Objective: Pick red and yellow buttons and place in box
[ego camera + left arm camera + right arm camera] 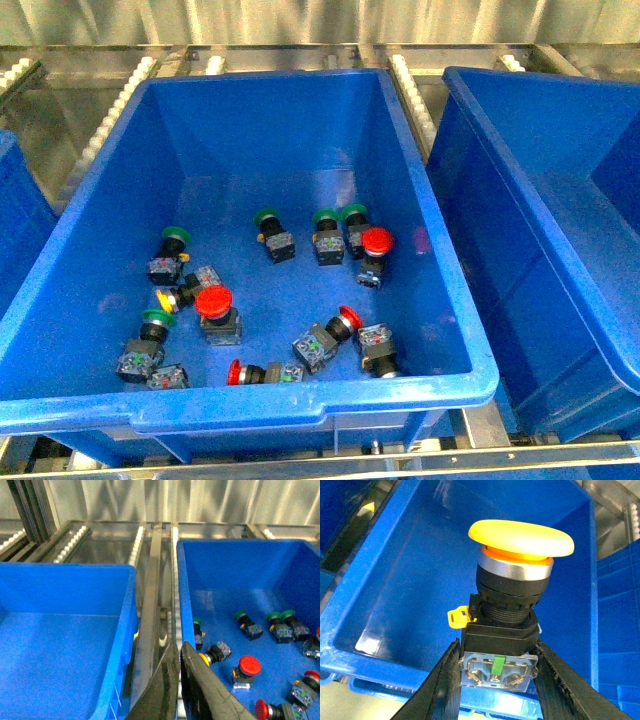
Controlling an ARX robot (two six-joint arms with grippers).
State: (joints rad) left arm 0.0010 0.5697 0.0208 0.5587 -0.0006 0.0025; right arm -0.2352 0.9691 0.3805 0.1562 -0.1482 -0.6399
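My right gripper (497,647) is shut on the yellow button (520,537), clamping its grey contact block with the cap pointing away. It hangs over the box (415,580), a deep blue tote whose inside shows bare, with further rims under it. My left gripper (178,647) is shut on nothing, above the metal rail beside the middle tote (440,215). That tote holds red buttons (213,300) (377,240) (349,318), another yellow button (163,300) and green-capped ones (266,217). Neither arm shows in the front view.
A second large blue tote (560,250) stands right of the middle one, and another tote (60,630) lies left of the rail (150,605). Roller tracks (120,100) and a corrugated metal wall run behind.
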